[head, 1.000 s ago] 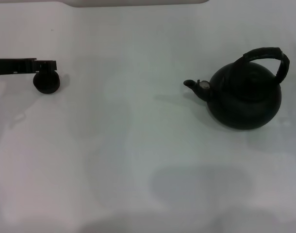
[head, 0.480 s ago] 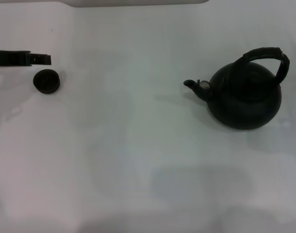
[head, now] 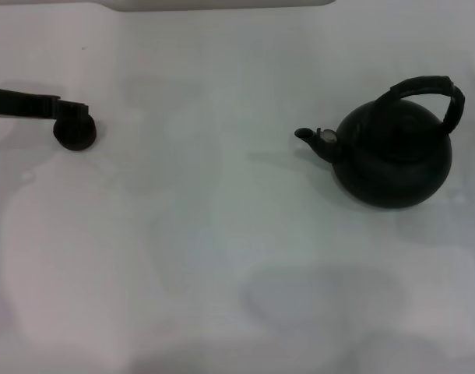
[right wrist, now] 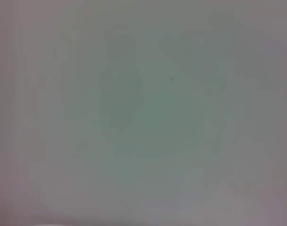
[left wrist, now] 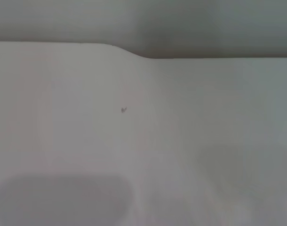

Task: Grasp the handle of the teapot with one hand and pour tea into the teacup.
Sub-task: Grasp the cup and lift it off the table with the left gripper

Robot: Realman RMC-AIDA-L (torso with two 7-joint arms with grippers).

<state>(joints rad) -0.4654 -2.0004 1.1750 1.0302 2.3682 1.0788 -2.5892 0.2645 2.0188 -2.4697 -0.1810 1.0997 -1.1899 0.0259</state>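
The teapot [head: 393, 156], matte black and round-bellied, stands at the right of the white table with its short spout [head: 306, 135] pointing left. Its arched handle [head: 428, 87] loops over the top, and nothing touches it. The small dark teacup [head: 74, 134] sits far off at the left. My left gripper [head: 72, 111] reaches in from the left edge as a thin black bar and overlaps the cup's upper rim. Neither wrist view shows the teapot or the cup. My right gripper is out of view.
The white table [head: 222, 234] stretches bare between cup and teapot. A pale raised edge [head: 222, 4] runs along the far side and shows in the left wrist view as a stepped border [left wrist: 134, 52]. Only plain surface fills the right wrist view.
Half a second ago the left gripper stood higher and farther left, apart from the cup. It has come down and to the right onto the cup's rim. The teapot has not moved.
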